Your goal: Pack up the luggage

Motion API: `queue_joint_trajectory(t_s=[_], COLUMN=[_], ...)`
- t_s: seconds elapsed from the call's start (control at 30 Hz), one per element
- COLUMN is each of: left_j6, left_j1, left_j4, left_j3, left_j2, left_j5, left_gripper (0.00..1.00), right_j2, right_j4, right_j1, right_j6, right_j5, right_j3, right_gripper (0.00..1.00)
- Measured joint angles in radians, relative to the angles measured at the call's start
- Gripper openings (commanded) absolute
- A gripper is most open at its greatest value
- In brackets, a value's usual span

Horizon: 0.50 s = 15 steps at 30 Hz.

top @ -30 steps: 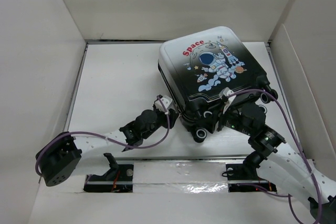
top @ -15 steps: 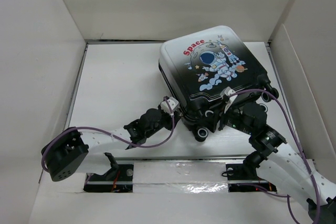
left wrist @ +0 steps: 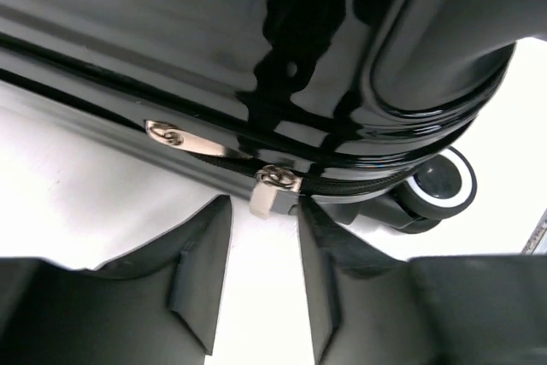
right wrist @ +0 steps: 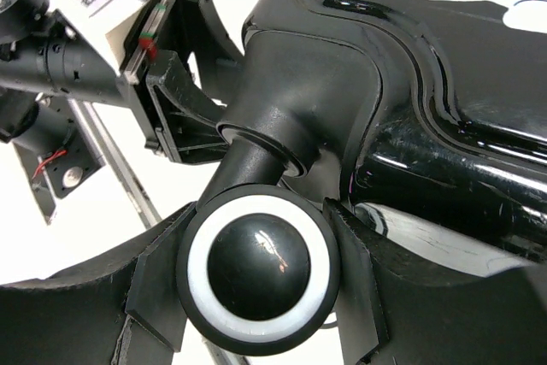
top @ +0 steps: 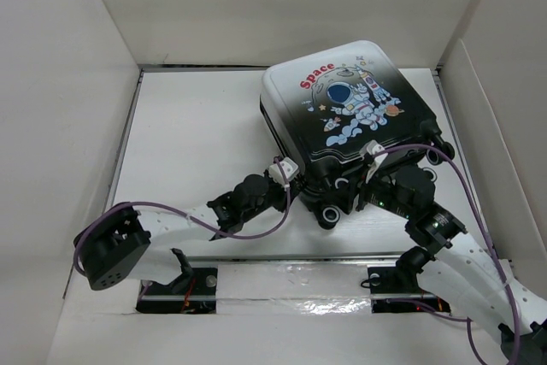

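While closed, glossy black-to-white astronaut luggage [top: 346, 100]; left tool [left wrist: 263, 213] agape at zip pull [left wrist: 268, 191], right tool [right wrist: 261, 221] tight on wheel [right wrist: 259, 273].

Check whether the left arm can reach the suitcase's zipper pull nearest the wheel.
Probably yes: the left end effector is open, and that zipper pull on the suitcase hangs ahead of the gap between its fingers, unobstructed. The right end effector, clamped on a caster wheel, sits clear.

A white worktop [top: 192, 138] fills the frame's middle, boxed in by a plain white left panel [top: 60, 126], back panel [top: 282, 6] and right panel [top: 504, 134], with a glossy strip [top: 291, 284] crossing the lower centre.
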Motion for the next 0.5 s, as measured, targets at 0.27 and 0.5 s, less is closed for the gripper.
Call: queue_joint_trajectory(t_s=[0.27, 0.5], left_j6=[0.016, 0.014], left_j1=[-0.014, -0.032], left_j4=[0.02, 0.024], left_j3=[0.031, 0.031], left_j2=[0.048, 0.048], left_j5=[-0.044, -0.108], left_gripper=[0.0, 0.0], right_j2=[-0.005, -0.013], right_j4=[-0.001, 0.018], right_j1=[-0.014, -0.014], right_j6=[-0.007, -0.006], right_j5=[0.014, 0.012], right_j3=[0.0, -0.012], right_gripper=[0.0, 0.0])
